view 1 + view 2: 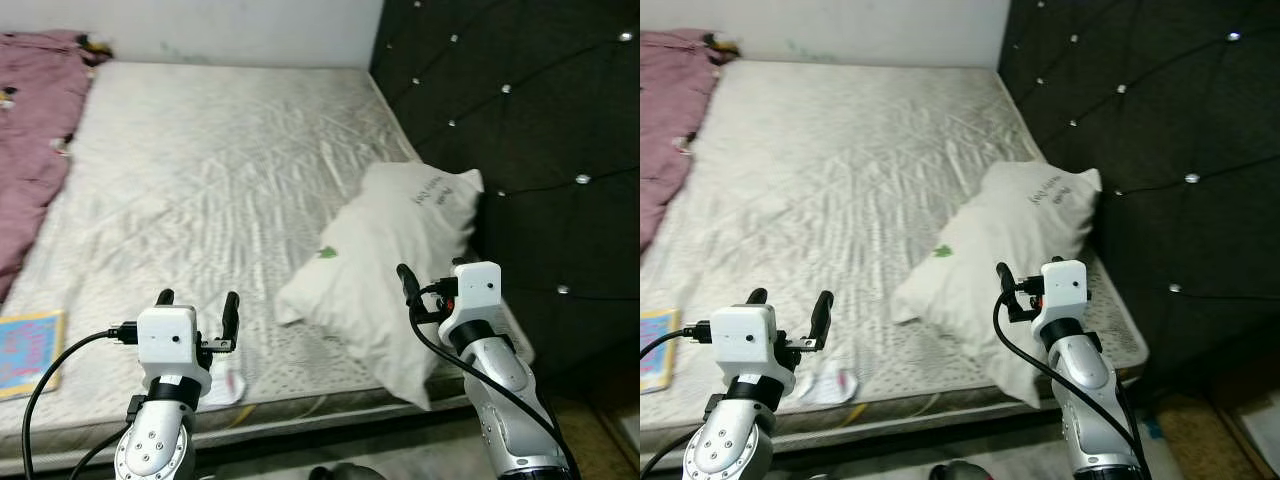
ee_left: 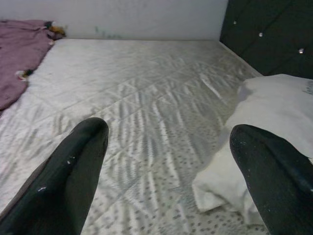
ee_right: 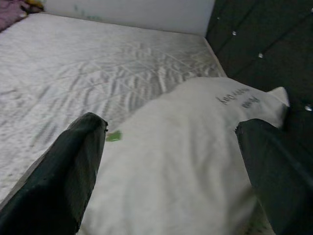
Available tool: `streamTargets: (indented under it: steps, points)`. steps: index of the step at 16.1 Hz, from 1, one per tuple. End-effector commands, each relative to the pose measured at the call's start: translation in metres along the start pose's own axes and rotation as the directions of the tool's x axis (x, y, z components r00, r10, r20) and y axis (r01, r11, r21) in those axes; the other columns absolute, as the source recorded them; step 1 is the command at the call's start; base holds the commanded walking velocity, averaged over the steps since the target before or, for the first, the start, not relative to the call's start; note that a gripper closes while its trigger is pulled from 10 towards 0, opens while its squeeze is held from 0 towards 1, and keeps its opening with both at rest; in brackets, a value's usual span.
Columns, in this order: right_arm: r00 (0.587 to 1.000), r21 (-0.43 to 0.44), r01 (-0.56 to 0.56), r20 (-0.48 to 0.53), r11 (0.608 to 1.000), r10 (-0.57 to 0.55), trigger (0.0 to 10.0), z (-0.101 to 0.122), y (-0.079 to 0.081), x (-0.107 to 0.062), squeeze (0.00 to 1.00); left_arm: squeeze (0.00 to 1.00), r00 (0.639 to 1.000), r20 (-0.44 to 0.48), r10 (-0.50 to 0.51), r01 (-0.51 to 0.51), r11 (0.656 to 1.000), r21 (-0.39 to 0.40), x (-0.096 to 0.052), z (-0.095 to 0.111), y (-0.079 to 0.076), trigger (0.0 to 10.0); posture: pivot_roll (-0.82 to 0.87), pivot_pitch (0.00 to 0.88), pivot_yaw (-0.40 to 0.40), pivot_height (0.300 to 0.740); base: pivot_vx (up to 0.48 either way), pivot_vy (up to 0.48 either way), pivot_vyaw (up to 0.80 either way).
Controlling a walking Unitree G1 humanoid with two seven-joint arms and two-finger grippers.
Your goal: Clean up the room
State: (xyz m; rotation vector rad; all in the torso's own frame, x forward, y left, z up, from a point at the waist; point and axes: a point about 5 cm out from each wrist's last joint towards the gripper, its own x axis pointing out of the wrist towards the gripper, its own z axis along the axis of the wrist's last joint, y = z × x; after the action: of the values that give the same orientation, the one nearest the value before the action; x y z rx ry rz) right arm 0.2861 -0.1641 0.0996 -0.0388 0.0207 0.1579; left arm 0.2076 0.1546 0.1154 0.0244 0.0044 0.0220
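Note:
A white pillow [image 1: 390, 250] with a small green mark lies slanted on the right of the bare grey-white mattress [image 1: 220, 150], its far end against the headboard. My right gripper [image 1: 437, 286] hovers over the pillow's near end, open, with nothing between its fingers [image 3: 83, 161]. At the bed's front edge, left of the pillow, my left gripper [image 1: 198, 303] is held up, open and empty. A small crumpled white item [image 1: 226, 386] lies on the mattress just below it. A purple blanket [image 1: 30, 130] is heaped at the far left.
A dark tufted headboard [image 1: 530, 120] runs along the right side. A colourful book [image 1: 25, 352] lies at the mattress's near left corner. A white wall [image 1: 230, 30] stands beyond the bed's far edge. A strip of floor [image 1: 600, 430] shows at the lower right.

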Motion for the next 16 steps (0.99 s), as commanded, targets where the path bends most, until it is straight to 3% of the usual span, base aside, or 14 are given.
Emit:
streamTargets:
  steps: [1,12,16]
  points:
    - [1.0,0.01,0.007,0.005,1.0,-0.007,10.0,0.0018,0.0006,-0.0006,0.0,0.0,1.0,-0.017,0.008,-0.008,1.0,-0.001,-0.0018,-0.0019,0.0032,10.0,0.0,0.173,-0.126,0.74,0.0,0.48,0.0]
    - [1.0,-0.008,-0.017,0.005,1.0,0.017,10.0,0.0018,0.0038,0.0007,0.0,0.0,1.0,-0.001,0.008,-0.008,1.0,0.029,0.0014,0.0012,0.002,10.0,0.01,0.178,-0.13,0.74,0.0,0.468,0.0]
    - [0.999,-0.021,-0.033,0.003,0.999,0.033,10.0,-0.0006,0.0065,0.0014,0.0,0.0,0.999,0.032,-0.019,0.019,1.0,0.02,0.0047,0.0045,-0.0042,10.0,0.02,0.161,-0.133,0.74,0.0,0.0,0.0]
